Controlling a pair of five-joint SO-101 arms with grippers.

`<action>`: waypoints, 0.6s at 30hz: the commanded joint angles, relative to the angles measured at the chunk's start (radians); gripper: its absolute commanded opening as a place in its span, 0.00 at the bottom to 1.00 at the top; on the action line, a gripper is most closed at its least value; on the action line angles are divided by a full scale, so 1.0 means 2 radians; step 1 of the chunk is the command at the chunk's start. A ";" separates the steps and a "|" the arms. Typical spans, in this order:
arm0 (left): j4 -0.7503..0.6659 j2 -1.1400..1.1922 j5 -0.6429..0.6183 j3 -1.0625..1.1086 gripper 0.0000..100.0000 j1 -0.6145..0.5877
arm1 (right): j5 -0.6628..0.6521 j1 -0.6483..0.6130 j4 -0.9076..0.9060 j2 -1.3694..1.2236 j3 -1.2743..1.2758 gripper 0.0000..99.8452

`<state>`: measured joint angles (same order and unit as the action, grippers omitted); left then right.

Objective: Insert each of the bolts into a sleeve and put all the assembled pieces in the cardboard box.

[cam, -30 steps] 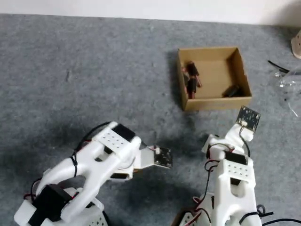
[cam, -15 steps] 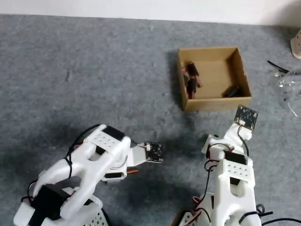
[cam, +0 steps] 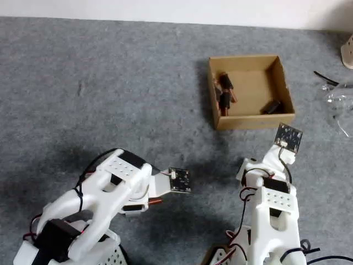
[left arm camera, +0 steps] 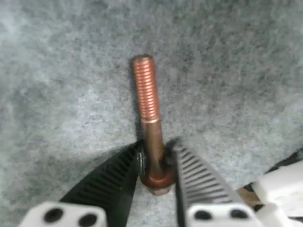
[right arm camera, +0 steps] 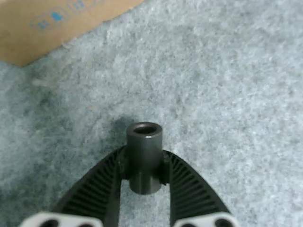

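Note:
A copper-coloured bolt [left arm camera: 147,113] lies with its head between the closing fingers of my left gripper [left arm camera: 156,161], its threaded end pointing away over the grey carpet. From above, the left arm [cam: 116,187] sits at the lower left. My right gripper [right arm camera: 144,165] is shut on a dark sleeve [right arm camera: 143,153], whose open bore faces away from the fingers. The right arm [cam: 273,193] stands at the lower right, just short of the cardboard box [cam: 248,124]. Inside the box lie assembled pieces [cam: 225,91] along one wall and another dark piece [cam: 270,106] near a corner.
Black cables and clear plastic bits [cam: 333,88] lie at the right edge of the carpet. A pale object [cam: 347,52] sits at the far right. A corner of the box [right arm camera: 57,23] shows in the right wrist view. Open carpet [cam: 99,83] spreads left of the box.
The left arm has drawn back and swung slightly left. The right arm has barely moved.

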<state>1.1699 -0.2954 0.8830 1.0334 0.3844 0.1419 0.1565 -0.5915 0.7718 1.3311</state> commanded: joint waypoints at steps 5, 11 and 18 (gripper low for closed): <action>-0.007 -0.004 0.009 -0.002 0.01 -0.007 | -0.008 -0.001 0.015 0.000 -0.002 0.00; 0.107 -0.007 0.087 -0.076 0.01 -0.013 | -0.008 -0.001 0.015 0.000 -0.002 0.00; 0.215 -0.003 0.259 -0.240 0.01 -0.115 | -0.008 -0.001 0.015 0.000 -0.002 0.00</action>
<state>1.5014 -0.2923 1.1899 0.7434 0.2816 0.1419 0.1565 -0.5915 0.7718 1.3311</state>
